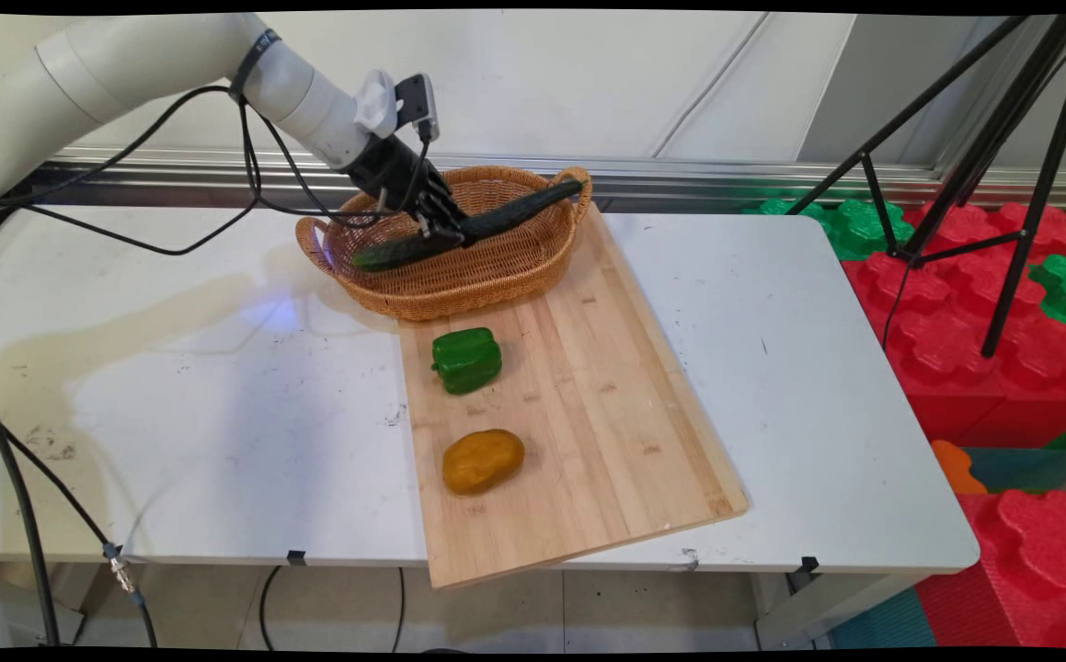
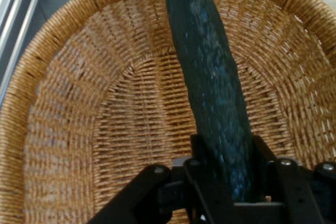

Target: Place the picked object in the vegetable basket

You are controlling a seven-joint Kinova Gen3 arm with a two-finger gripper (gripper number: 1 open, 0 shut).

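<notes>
A long dark green cucumber lies slanted across the wicker basket, one end over the right handle, the other low inside at the left. My gripper is shut on the cucumber near its middle, over the basket. In the hand view the cucumber runs up from between the fingers, with the basket's woven floor below it.
A bamboo cutting board lies in front of the basket, its near corner past the table's front edge. On it sit a green bell pepper and a yellow-brown potato. A black tripod and red and green foam blocks stand at the right.
</notes>
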